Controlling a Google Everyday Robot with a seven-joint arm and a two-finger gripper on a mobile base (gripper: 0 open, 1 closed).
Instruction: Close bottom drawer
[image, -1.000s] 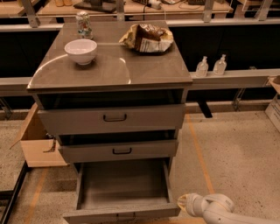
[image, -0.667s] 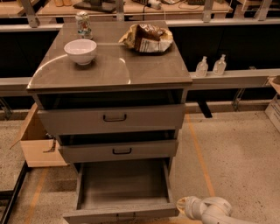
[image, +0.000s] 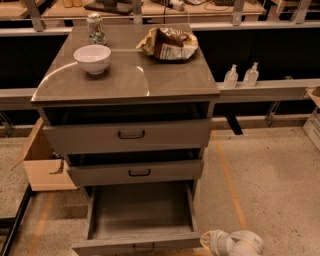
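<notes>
The bottom drawer (image: 140, 210) of the grey cabinet (image: 125, 82) is pulled far out. Its wide shallow tray looks empty. Its slim front panel (image: 135, 244) lies at the bottom edge of the camera view, and its handle barely shows. The middle drawer (image: 135, 172) and top drawer (image: 127, 135) stand slightly out, each with a black bar handle. My gripper (image: 207, 239) is at the bottom right, just beside the right end of the bottom drawer's front panel. Only the white arm end (image: 237, 243) shows clearly.
On the cabinet top stand a white bowl (image: 92, 58), a can (image: 95, 28) and a crumpled chip bag (image: 169, 44). An open cardboard box (image: 42, 160) sits on the floor to the left. Two small bottles (image: 241, 75) stand on a rail at the right. Speckled floor lies to the right.
The view has not shifted. The arm end sits a little lower in the picture. The bottom drawer stays pulled out as before.
</notes>
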